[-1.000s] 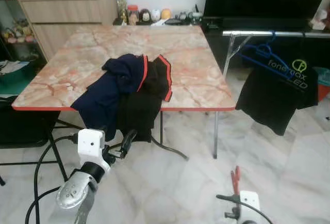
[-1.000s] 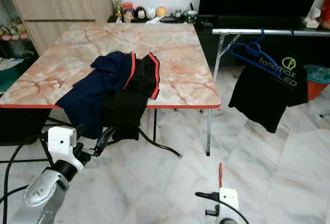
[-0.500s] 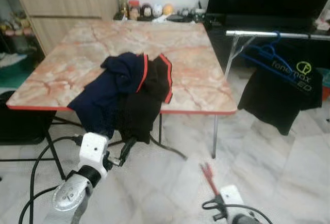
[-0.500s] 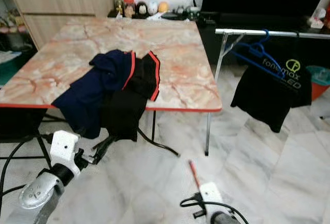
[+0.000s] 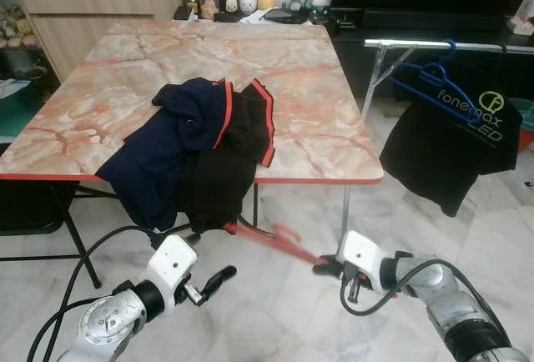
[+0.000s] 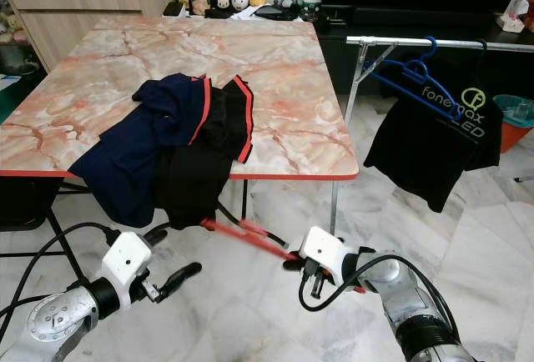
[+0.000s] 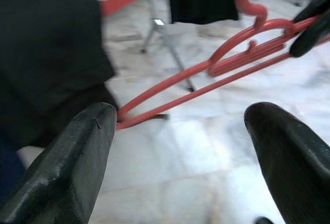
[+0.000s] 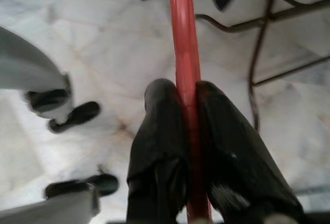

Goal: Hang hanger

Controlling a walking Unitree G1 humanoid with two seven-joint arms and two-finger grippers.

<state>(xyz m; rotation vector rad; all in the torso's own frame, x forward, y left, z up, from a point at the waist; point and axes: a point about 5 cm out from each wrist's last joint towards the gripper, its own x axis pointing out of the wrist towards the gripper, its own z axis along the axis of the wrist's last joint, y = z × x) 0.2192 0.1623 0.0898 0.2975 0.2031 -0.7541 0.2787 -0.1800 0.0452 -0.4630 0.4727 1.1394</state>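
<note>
One pink marble-patterned table (image 5: 317,120) with a red edge carries a heap of navy and black clothes (image 5: 196,149) drooping over its front edge above pale marble floor (image 5: 275,312). Beside it, a chrome rail (image 5: 450,44) holds a black T-shirt on a blue hanger (image 5: 450,124). Low before the table, the right gripper (image 8: 186,126) pinches the thin red plastic hanger (image 6: 246,234), while the left gripper (image 7: 180,146) hangs spread wide, holding nothing.

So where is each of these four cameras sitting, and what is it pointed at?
Left eye view, on the head: looks down at the table, both arms at the bottom.
Right eye view: the same scene beside it.
Left wrist view: along the open left gripper toward the red hanger.
Right wrist view: along the right gripper, shut on that hanger.
Both wrist views share the hanger.
</note>
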